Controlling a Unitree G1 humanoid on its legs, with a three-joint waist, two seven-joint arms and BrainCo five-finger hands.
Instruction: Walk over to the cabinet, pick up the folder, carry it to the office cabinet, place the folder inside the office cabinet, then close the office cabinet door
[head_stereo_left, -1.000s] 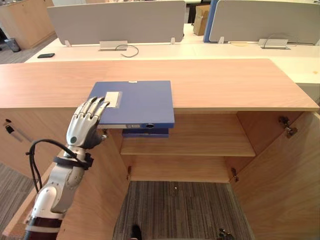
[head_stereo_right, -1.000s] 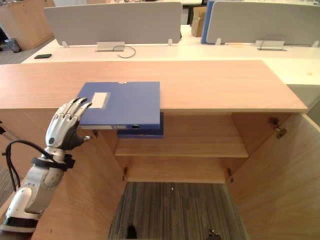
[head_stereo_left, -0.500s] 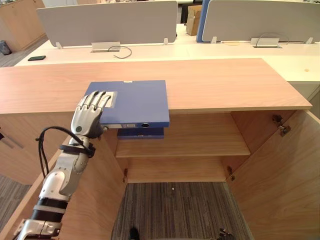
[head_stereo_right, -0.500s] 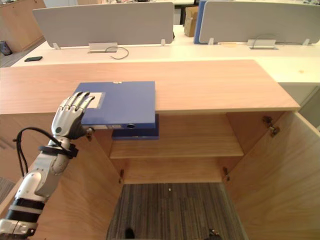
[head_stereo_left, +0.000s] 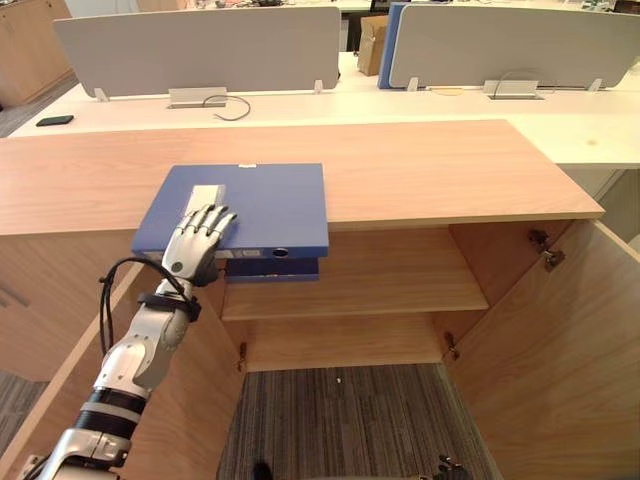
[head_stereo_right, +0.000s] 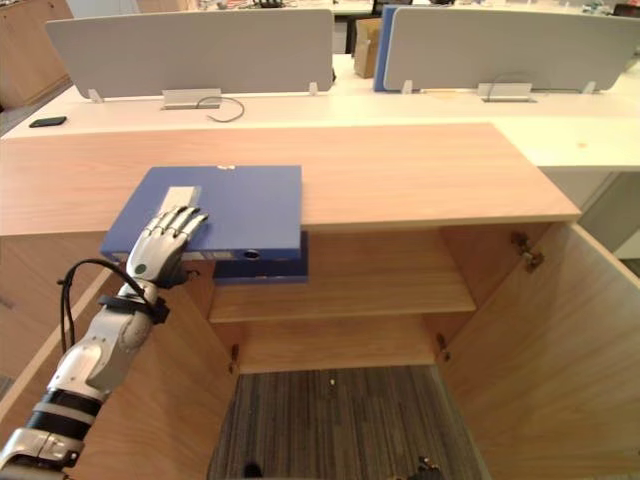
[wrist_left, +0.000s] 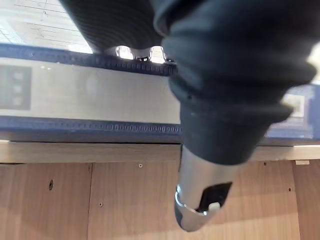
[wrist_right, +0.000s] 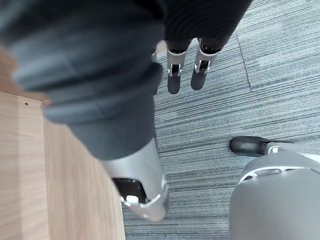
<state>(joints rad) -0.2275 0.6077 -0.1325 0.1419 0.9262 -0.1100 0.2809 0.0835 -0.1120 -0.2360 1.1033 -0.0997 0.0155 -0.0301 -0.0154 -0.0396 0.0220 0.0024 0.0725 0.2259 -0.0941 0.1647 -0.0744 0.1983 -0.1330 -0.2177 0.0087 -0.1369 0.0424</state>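
On the cabinet top (head_stereo_left: 430, 170), seen from my head, the folder (head_stereo_left: 265, 205) overhangs the front edge under my left hand (head_stereo_left: 198, 240), fingers flat and unclenched. At the left wrist, my thumb (wrist_left: 197, 200) hangs clear below it; I'd pinch up firmly before lifting. At the right wrist, my right hand (wrist_right: 173, 80) dangles relaxed above carpet (wrist_right: 280, 75).

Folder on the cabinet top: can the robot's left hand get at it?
Likely yes: the left hand lays its fingers flat on the folder, which overhangs the front edge of the cabinet top, and nothing stands between them.
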